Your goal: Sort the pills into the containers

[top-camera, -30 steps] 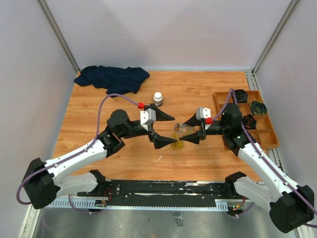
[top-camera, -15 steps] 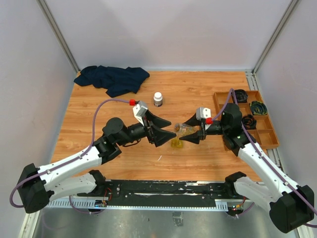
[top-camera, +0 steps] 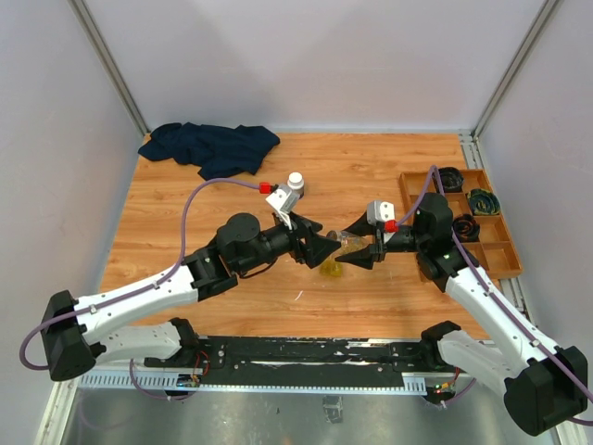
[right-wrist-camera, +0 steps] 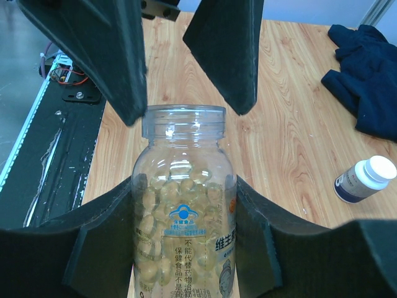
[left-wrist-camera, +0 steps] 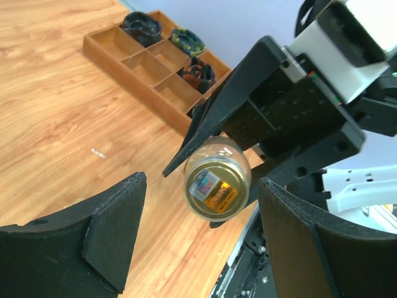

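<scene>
My right gripper (top-camera: 364,251) (right-wrist-camera: 184,186) is shut on a clear pill bottle (top-camera: 345,242) (right-wrist-camera: 183,236) full of pale yellow softgel pills (right-wrist-camera: 167,198). It holds the bottle level above the table, mouth toward the left arm, and a clear cap shows on it. My left gripper (top-camera: 326,248) (left-wrist-camera: 203,183) is open. Its fingers (right-wrist-camera: 93,56) stand on either side of the bottle's mouth (left-wrist-camera: 217,185) without touching it. Under the bottle, a small translucent yellow container (top-camera: 331,269) lies on the wood, partly hidden.
A white-capped bottle (top-camera: 296,183) (right-wrist-camera: 366,179) stands behind the left gripper. A dark blue cloth (top-camera: 211,147) lies at the back left. A wooden compartment tray (top-camera: 422,192) (left-wrist-camera: 118,53) with coiled items sits at the right edge.
The left gripper has turned and its jaws have narrowed from wide open; they now flank the bottle's mouth. The right arm and bottle have stayed still.
</scene>
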Motion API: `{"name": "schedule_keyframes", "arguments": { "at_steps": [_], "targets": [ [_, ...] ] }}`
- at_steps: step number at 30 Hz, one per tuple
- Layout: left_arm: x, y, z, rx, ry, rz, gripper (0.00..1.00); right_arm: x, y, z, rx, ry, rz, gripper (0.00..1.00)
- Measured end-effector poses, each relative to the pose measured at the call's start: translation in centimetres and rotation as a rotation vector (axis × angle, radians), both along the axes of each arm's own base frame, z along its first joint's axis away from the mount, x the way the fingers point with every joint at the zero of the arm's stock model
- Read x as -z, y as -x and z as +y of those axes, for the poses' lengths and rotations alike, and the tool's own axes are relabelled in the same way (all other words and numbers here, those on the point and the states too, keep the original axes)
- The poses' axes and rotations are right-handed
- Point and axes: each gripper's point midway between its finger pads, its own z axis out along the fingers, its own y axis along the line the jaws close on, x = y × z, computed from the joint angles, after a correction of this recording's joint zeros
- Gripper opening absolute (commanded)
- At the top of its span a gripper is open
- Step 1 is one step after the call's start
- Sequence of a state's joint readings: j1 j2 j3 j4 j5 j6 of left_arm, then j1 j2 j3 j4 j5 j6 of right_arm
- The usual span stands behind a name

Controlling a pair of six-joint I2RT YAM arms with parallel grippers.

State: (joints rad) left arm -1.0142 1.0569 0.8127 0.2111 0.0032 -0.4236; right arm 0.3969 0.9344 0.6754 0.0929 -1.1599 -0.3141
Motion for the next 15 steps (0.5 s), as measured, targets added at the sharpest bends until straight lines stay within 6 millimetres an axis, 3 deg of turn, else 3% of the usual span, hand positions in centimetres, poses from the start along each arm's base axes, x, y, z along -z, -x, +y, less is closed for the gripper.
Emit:
{"name": "schedule_keyframes", "arguments": {
  "at_steps": [4, 10, 15],
  "targets": [
    [1.5, -0.3, -0.2, -0.01, -0.044, 0.026, 0.69, 0.0, 0.0, 0.0, 0.0, 0.0, 0.0, 0.01],
    [1.1, 0.0, -0.9, 0.023, -0.042, 0.03, 0.34, 0.0, -0.1, 0.0, 0.006, 0.002, 0.0, 0.01],
    [1.0, 0.5, -1.2, 0.053, -0.053, 0.007, 0.2, 0.0, -0.1, 0.0, 0.006, 0.001, -0.003, 0.01]
  ]
}}
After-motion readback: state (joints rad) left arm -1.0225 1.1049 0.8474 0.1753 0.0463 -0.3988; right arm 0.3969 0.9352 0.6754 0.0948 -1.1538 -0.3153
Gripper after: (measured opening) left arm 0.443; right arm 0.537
